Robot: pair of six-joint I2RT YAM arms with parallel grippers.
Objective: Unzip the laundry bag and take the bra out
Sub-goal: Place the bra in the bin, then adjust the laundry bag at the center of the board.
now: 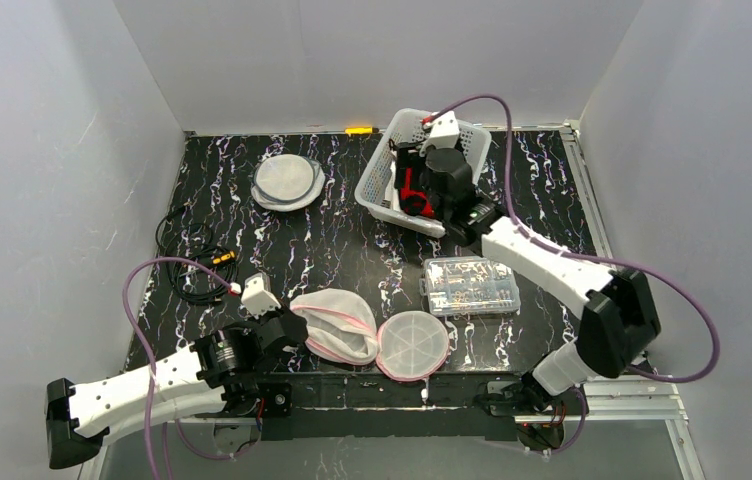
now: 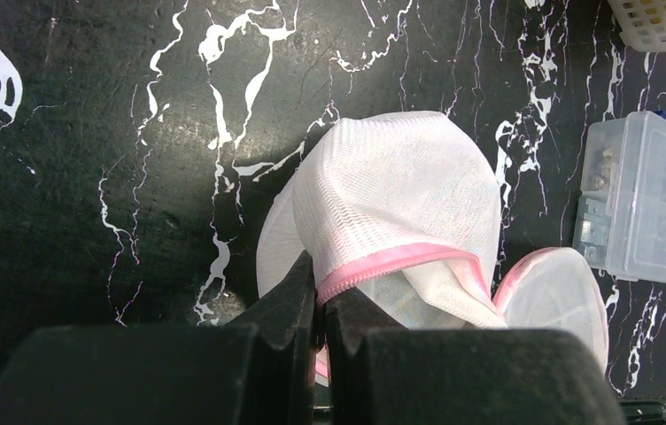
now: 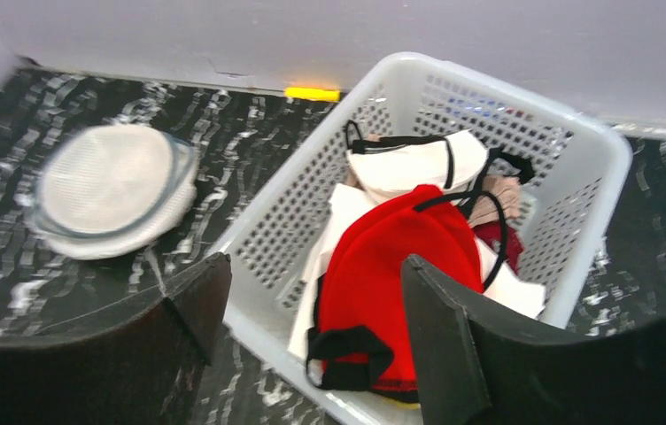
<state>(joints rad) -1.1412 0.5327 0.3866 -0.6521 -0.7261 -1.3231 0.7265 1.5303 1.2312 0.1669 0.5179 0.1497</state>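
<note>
The white mesh laundry bag [image 1: 337, 325] [image 2: 400, 195] with pink zipper trim lies unzipped near the front edge, its round half [image 1: 414, 345] flopped open to the right. My left gripper [image 1: 290, 325] [image 2: 321, 283] is shut on the bag's pink zipper edge. A red bra [image 3: 400, 257] [image 1: 410, 188] with black straps lies in the white basket [image 3: 577, 124] [image 1: 377, 185] at the back, on top of other garments. My right gripper [image 3: 316, 266] [image 1: 422, 185] hangs open just above the red bra, holding nothing.
A second round mesh bag [image 1: 287, 180] [image 3: 112, 186] lies at the back left of the basket. A clear plastic parts box [image 1: 472, 285] [image 2: 648, 204] sits right of the open bag. Black cables [image 1: 192, 260] are coiled at the left edge.
</note>
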